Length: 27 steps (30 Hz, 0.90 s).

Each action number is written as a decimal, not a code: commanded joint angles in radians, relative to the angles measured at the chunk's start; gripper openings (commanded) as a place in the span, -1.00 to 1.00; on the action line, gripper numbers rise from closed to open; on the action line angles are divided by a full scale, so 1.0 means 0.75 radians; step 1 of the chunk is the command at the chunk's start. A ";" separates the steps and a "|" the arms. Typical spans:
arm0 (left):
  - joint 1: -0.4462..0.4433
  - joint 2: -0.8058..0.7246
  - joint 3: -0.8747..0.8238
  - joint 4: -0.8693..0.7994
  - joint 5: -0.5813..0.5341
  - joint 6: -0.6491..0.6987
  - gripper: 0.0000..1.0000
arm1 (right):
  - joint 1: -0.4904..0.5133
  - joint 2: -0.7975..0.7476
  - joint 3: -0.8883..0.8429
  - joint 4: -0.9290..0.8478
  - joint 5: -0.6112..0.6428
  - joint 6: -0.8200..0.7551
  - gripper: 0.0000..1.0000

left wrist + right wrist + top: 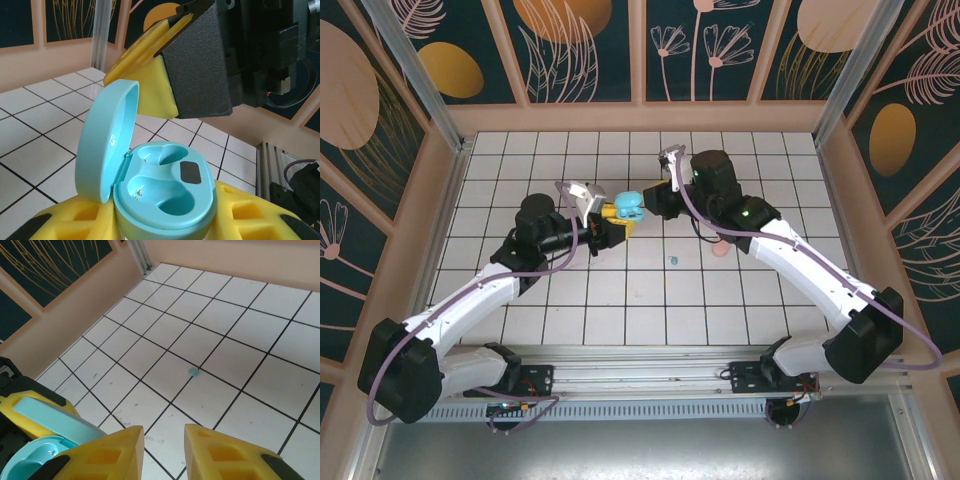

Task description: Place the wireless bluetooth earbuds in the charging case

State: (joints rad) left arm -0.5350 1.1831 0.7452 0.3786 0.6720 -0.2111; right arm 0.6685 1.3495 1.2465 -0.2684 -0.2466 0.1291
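Clamping the teal charging case [165, 195], open and empty, in my left gripper [165, 225]. My right gripper [164, 432] hangs just beside it, jaws slightly apart, holding nothing. Farther out, a teal earbud [193, 371] lies on the tiles [225, 305].

Bright, even light from above leaves soft shadows on the tiled floor [650, 290]. Wrist views look sharp; edges bend slightly.

Case [628, 206] in L hand [614, 220], R hand [654, 201] just right; earbud [673, 259] on tiles [620, 292] nearer bases.
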 commanded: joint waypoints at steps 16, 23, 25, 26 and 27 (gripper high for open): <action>-0.007 0.038 0.054 0.004 -0.022 -0.004 -1.00 | -0.217 -0.206 -0.119 -0.109 -0.067 0.285 -0.42; -0.008 0.036 0.058 0.000 -0.030 -0.001 -1.00 | -0.265 -0.205 -0.293 -0.173 -0.022 0.386 -0.41; -0.008 0.031 0.057 0.003 -0.035 -0.001 -1.00 | -0.264 -0.179 -0.376 -0.145 -0.034 0.425 -0.41; -0.008 0.032 0.056 0.003 -0.036 -0.001 -1.00 | -0.265 -0.162 -0.402 -0.138 -0.023 0.440 -0.41; -0.007 0.029 0.056 0.002 -0.035 -0.001 -1.00 | -0.264 -0.141 -0.434 -0.126 -0.010 0.457 -0.41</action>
State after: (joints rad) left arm -0.5358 1.2072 0.7582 0.3771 0.6483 -0.2146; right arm 0.4721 1.2106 0.9714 -0.3565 -0.2630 0.4080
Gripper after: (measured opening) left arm 0.355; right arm 0.294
